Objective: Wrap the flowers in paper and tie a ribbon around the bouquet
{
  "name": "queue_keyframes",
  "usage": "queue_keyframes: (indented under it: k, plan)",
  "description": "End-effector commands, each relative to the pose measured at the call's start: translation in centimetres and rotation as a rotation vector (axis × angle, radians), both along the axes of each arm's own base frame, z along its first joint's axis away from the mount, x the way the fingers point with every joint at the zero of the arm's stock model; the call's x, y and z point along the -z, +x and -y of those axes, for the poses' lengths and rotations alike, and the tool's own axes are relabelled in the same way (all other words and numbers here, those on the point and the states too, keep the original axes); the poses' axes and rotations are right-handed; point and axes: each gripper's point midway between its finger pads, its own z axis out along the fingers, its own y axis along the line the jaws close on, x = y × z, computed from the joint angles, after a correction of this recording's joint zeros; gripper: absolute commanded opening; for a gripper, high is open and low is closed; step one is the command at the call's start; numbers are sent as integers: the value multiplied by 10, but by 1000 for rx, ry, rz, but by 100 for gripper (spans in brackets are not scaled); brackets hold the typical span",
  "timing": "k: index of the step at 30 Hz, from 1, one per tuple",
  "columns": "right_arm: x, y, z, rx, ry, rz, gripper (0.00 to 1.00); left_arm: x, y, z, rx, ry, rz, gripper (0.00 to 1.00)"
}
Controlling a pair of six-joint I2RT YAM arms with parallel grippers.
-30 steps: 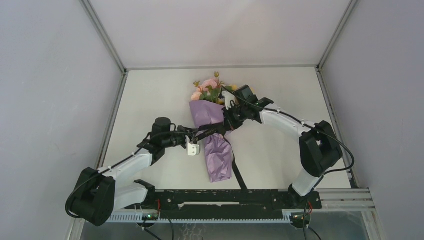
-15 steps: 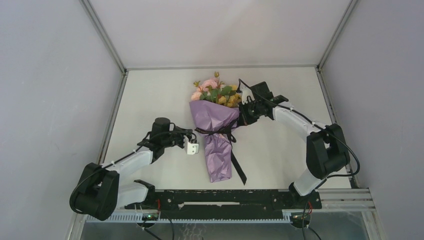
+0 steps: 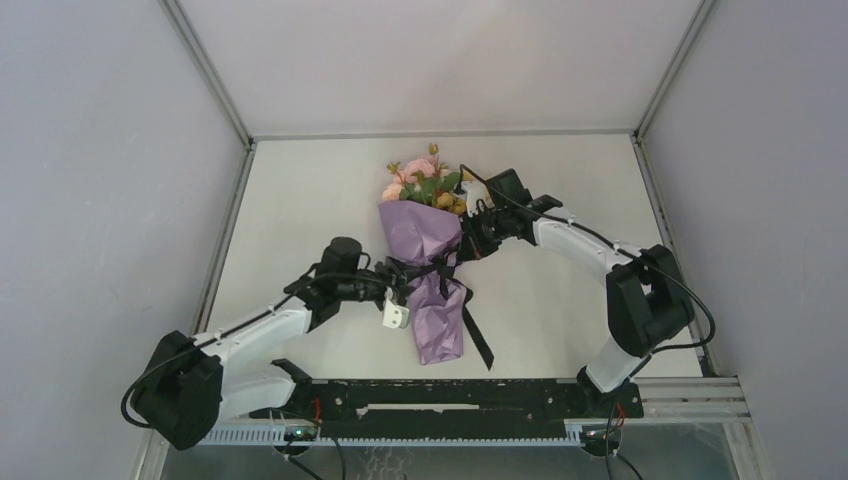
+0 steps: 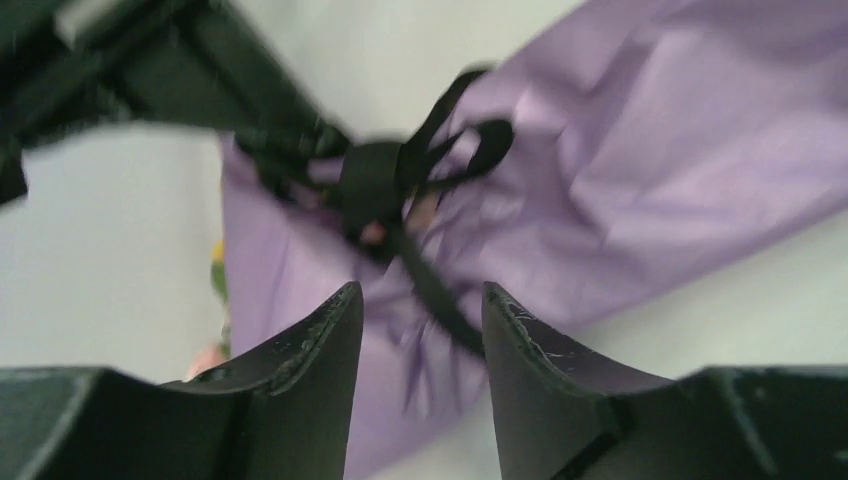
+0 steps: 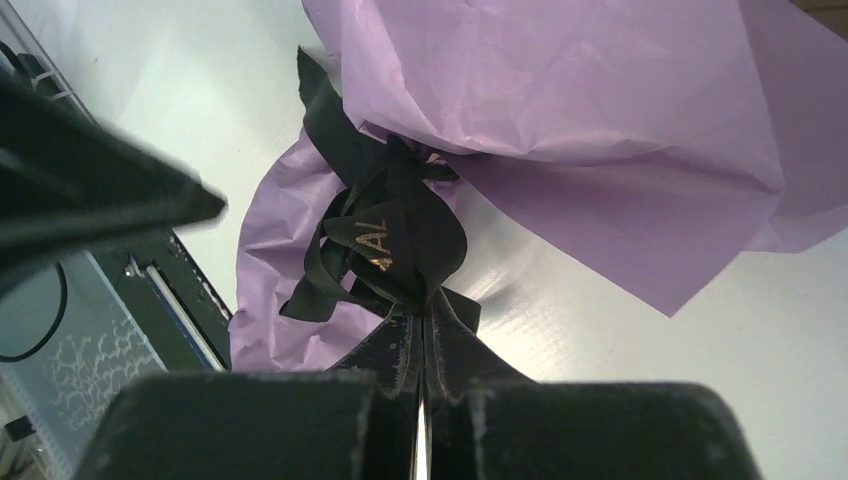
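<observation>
The bouquet (image 3: 428, 262) lies mid-table, a cone of lilac paper (image 3: 420, 232) with the pink and yellow flowers (image 3: 424, 183) sticking out of its far end. The black ribbon (image 3: 436, 270) is knotted round the cone's waist, and one tail trails toward the near edge. My left gripper (image 3: 398, 273) is at the knot's left side. Its jaws (image 4: 420, 300) stand open, with a loose ribbon (image 4: 440, 300) strand crossing between them over the paper (image 4: 640, 170). My right gripper (image 3: 468, 243) is on the knot's right side, shut (image 5: 420, 322) on the ribbon (image 5: 385, 235) just below the knot. The paper (image 5: 560, 110) spreads behind.
The white table (image 3: 570, 180) is enclosed by grey walls on both sides and at the back. A black rail (image 3: 450, 395) with both arm bases runs along the near edge. The left arm (image 5: 90, 190) shows dark and blurred in the right wrist view.
The arms first pulled apart, drawing the ribbon tight, then came back in. The left gripper has opened, let go of the ribbon and moved right to the knot.
</observation>
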Motion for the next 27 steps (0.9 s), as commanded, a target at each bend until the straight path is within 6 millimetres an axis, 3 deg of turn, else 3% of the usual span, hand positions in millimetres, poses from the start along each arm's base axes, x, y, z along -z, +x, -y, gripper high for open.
queue_keyframes:
  k: [1,7,12,21,27]
  plan:
    - [-11,7,-16,-6,63,13,1,-17,-33,43,226,-77,16,56]
    - [-6,6,-19,-11,69,1,1,3,-60,71,452,-27,182,59]
    - [-7,4,-18,-22,65,17,1,-12,-41,89,387,-54,225,58]
    - [-5,3,-14,-27,77,15,2,10,-21,84,319,62,232,51]
    - [-5,3,-14,-25,73,14,3,14,-21,86,331,64,226,33]
